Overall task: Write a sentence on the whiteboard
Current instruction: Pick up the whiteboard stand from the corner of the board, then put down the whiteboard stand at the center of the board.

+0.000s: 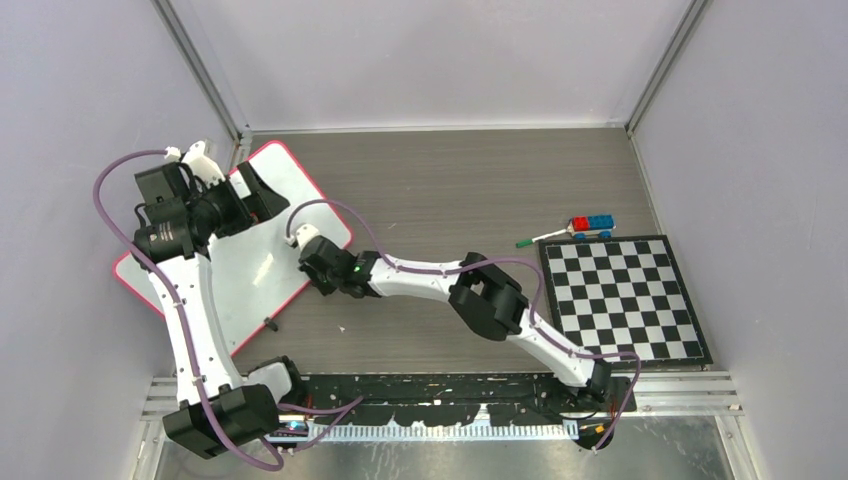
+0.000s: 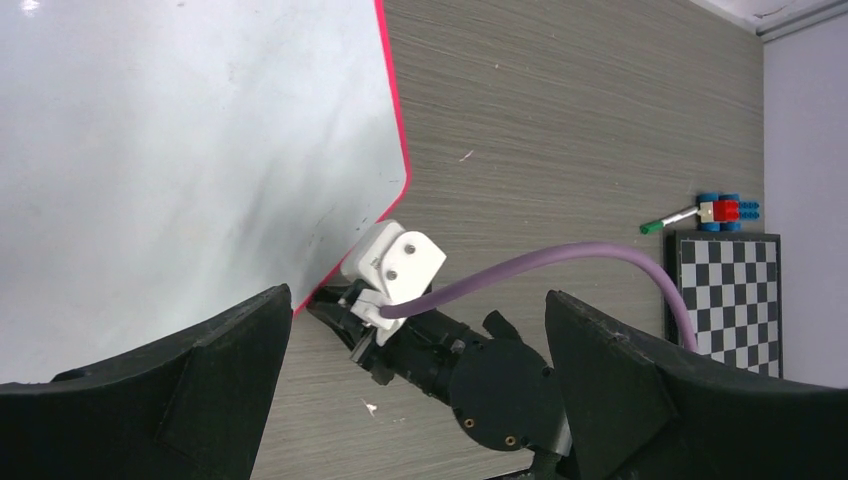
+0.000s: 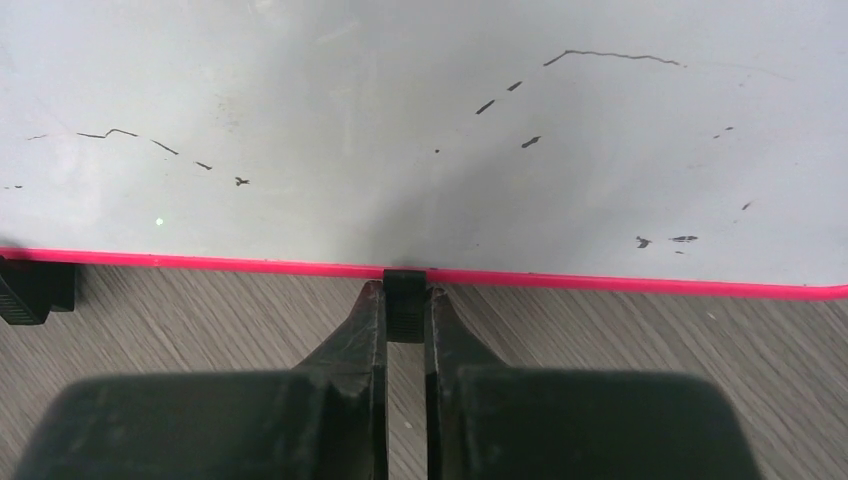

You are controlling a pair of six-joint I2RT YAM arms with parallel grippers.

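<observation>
The whiteboard (image 1: 250, 270) lies slanted on the left of the table, white with a pink-red rim. In the right wrist view its face (image 3: 400, 130) carries only short dark streaks, and no sentence is in view. My right gripper (image 1: 305, 280) reaches in from the right and is shut on a small black clip (image 3: 405, 310) on the board's near long edge, one finger on each side of it. From the left wrist the same gripper (image 2: 335, 305) shows at the rim. My left gripper (image 1: 255, 192) hangs open above the board's far end, holding nothing.
A marker (image 1: 540, 238) with a green cap lies on the wood right of centre, beside red and blue toy bricks (image 1: 592, 226). The black-and-white checkerboard mat (image 1: 625, 298) lies at the right. A second black clip (image 3: 35, 290) sits further along the rim.
</observation>
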